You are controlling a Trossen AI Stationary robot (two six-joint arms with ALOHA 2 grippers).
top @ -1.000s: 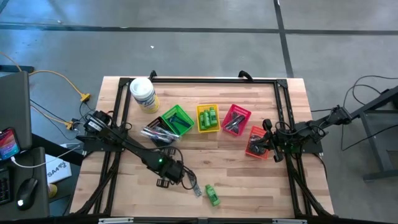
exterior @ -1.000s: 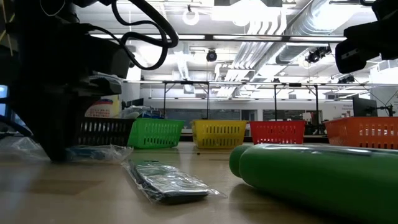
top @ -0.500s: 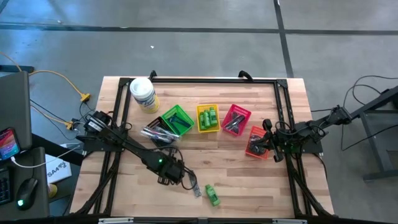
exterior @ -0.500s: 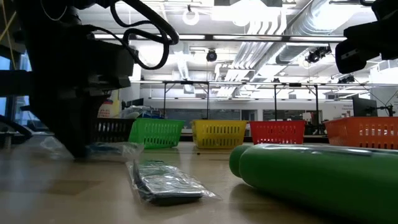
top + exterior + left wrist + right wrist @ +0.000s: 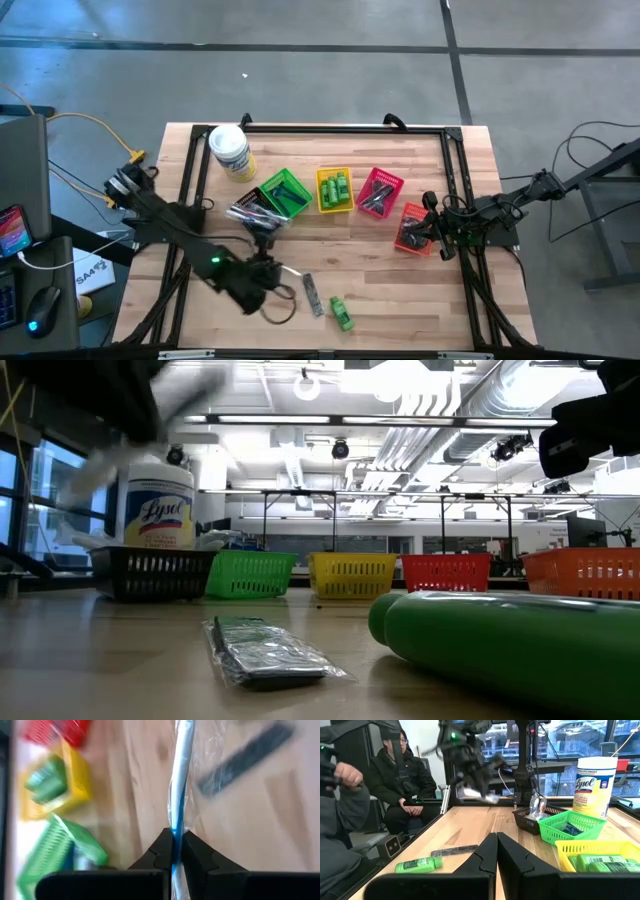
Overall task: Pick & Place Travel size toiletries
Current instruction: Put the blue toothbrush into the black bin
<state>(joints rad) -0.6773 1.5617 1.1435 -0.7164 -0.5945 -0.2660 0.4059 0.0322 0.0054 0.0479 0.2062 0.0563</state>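
Observation:
My left gripper (image 5: 268, 274) hangs above the table's near half, shut on a clear-wrapped slim stick (image 5: 179, 780) with a blue and white body. A dark flat comb in a clear wrapper (image 5: 312, 296) and a bright green mini bottle (image 5: 342, 314) lie flat on the wood just right of it. They also show close up in the low view as the comb (image 5: 265, 650) and the bottle (image 5: 510, 645). My right gripper (image 5: 496, 851) is shut and waits by the orange basket (image 5: 413, 228) at the table's right. My left gripper pinches the wrapped stick between its two fingers (image 5: 161, 851), low on its blue part (image 5: 175, 836). The fingers lie along the stick, which runs straight out past the fingertips. The stick is lifted clear of the table, and its loose wrapper (image 5: 205, 750) spreads around it.
A row of small baskets crosses the table's middle: black (image 5: 255, 212), green (image 5: 283, 193), yellow (image 5: 335, 189) with green bottles, red (image 5: 380, 192). A white tub with yellow label (image 5: 230, 152) stands at the far left. People (image 5: 402, 775) sit beyond the table's near edge.
My left gripper has risen from the tabletop with the wrapped stick, which is now lifted clear. The arm has swung and turned, leaving the low view's left side and uncovering the tub and black basket. The comb packet and green bottle have stayed put.

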